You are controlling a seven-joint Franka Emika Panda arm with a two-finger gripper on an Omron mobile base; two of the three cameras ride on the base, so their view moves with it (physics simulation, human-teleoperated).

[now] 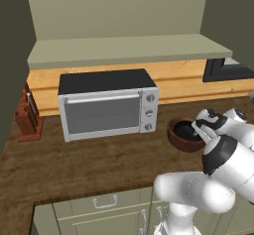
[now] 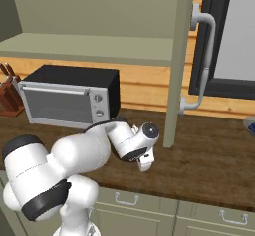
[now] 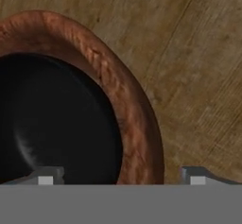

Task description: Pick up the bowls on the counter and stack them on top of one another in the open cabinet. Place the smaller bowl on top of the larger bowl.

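On counter (image 1: 74, 164) | larger bowl (image 3: 137, 124) upright, mouth up, round | end effector (image 3: 123, 176) spread, straddling its rim

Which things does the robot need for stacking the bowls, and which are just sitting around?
Needed:
- larger bowl, on the counter
- smaller bowl, blue and grey, sitting apart on the counter at the right
- open cabinet
- gripper, open over the larger bowl's rim

Just sitting around:
- toaster oven
- knife block
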